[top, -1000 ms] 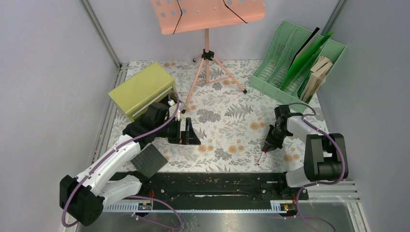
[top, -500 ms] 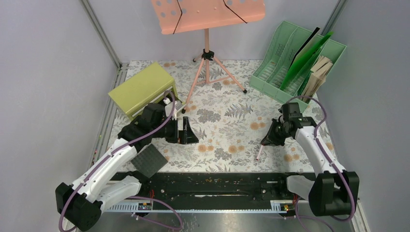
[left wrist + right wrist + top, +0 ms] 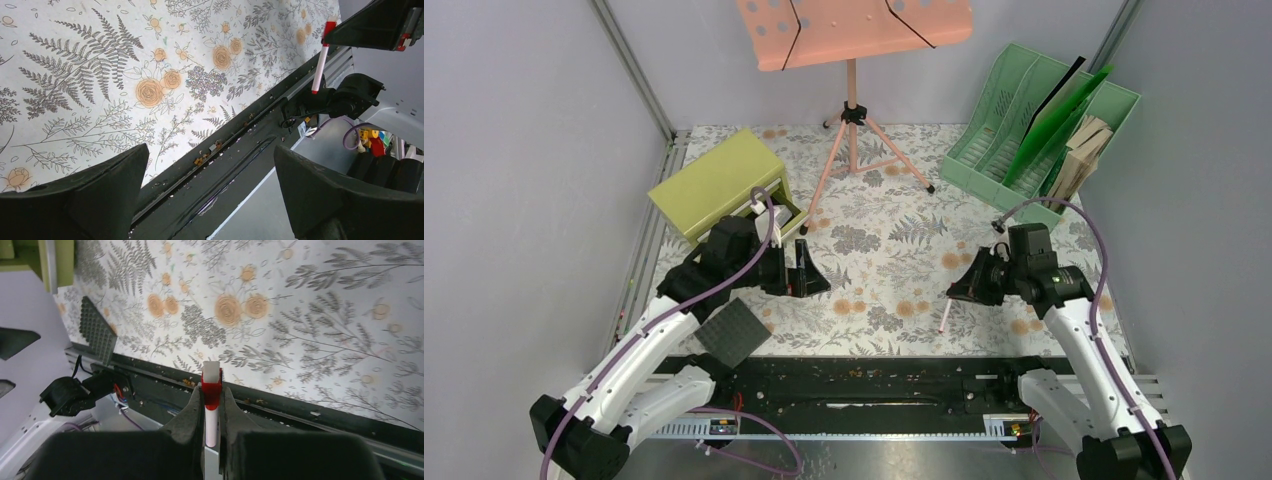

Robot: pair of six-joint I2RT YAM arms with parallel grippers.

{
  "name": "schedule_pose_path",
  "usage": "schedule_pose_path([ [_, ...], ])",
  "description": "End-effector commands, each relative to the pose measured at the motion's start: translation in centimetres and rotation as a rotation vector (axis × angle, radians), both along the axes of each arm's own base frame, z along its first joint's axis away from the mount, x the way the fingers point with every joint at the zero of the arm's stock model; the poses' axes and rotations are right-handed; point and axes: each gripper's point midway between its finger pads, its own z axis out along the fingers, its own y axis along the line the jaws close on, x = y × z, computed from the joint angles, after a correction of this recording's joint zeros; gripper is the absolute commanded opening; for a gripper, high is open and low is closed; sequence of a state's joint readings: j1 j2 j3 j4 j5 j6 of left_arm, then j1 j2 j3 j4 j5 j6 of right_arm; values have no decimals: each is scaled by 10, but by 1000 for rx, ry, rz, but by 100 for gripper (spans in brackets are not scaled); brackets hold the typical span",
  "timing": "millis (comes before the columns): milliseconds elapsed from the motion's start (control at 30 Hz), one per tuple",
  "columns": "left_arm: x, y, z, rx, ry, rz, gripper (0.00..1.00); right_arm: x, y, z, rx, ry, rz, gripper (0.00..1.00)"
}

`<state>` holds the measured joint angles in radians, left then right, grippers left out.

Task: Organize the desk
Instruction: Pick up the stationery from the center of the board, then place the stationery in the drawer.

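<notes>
The desk (image 3: 884,230) is a whitish top printed with ferns and orange flowers. My right gripper (image 3: 956,290) hovers over its right half, shut on a white marker with a red band (image 3: 944,318) that points down toward the front rail. In the right wrist view the marker (image 3: 211,385) sits clamped between the two fingers of the gripper (image 3: 211,390). The left wrist view shows the same marker (image 3: 320,65) hanging at upper right. My left gripper (image 3: 812,270) stands wide open and empty in front of the cabinet; between its fingers (image 3: 210,150) the desk top and the front rail show.
An olive-yellow drawer cabinet (image 3: 714,185) stands at back left, its drawer slightly out. A pink music stand (image 3: 854,30) on a tripod is at the back centre. A green file tray (image 3: 1024,130) with folders stands back right. A dark grey textured pad (image 3: 732,332) lies near the front left rail (image 3: 874,375).
The right arm has swung left and stretched out, carrying the marker toward the desk's middle. The left gripper has drifted slightly back toward the cabinet, still open.
</notes>
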<state>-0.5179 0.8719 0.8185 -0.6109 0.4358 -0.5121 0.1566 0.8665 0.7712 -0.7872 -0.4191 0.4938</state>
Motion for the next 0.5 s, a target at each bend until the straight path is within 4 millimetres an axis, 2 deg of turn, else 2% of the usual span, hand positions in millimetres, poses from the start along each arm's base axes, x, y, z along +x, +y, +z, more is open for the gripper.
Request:
schedule_pose_path([
  [0,6,-7,13,-57,-26,1,99,-2,26,8,108,-15,36,0],
  [267,-10,-25,-7,-191,119,-26,99,1,69,10,223,-34,79,0],
  [467,-20,-41,-9,-354,200,-54,98,5,98,19,298,-47,98,0],
])
